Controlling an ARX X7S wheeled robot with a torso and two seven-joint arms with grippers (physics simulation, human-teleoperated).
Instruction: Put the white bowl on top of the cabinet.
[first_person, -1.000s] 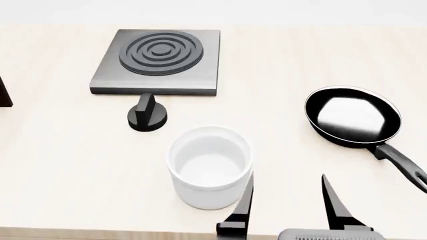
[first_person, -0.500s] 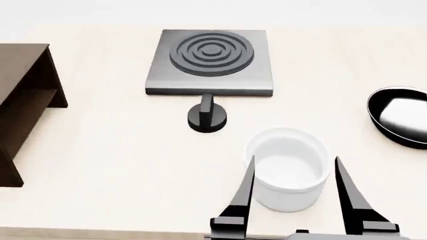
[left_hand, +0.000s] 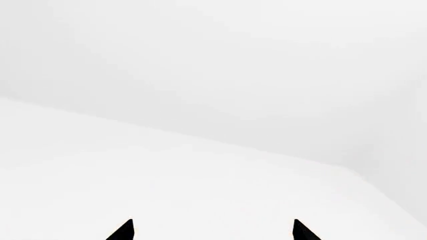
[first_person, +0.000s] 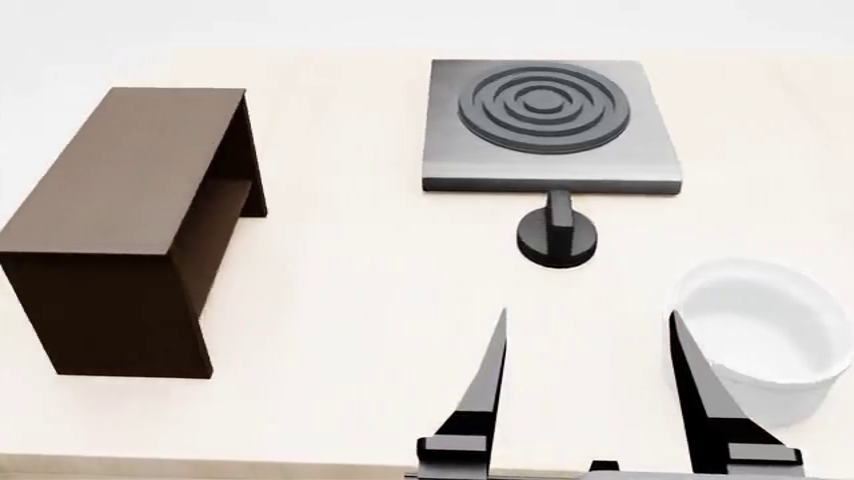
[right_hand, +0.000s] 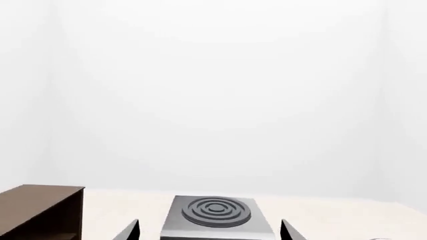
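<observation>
The white bowl (first_person: 761, 330) stands on the table near the front right, empty and upright. The dark brown cabinet (first_person: 134, 170) stands at the left, its flat top bare; the right wrist view catches its end (right_hand: 33, 200). My right gripper (first_person: 589, 330) is open high over the table with nothing between its fingers, and the bowl is beyond and below its right finger (first_person: 694, 380). In its own view the right gripper (right_hand: 210, 231) points toward the stove. My left gripper (left_hand: 213, 230) is open, faces only white walls, and does not show in the head view.
A grey square stove plate (first_person: 547, 120) with a ringed burner sits at the back, also in the right wrist view (right_hand: 213, 212). Its black knob (first_person: 558, 238) stands just in front of it. The table's front edge (first_person: 200, 465) runs below the cabinet.
The head view has swung left: the cabinet has come fully into view and the frying pan has left it. The bowl, lined up beyond the right fingers in the head view half a second ago, now shows to the right of them.
</observation>
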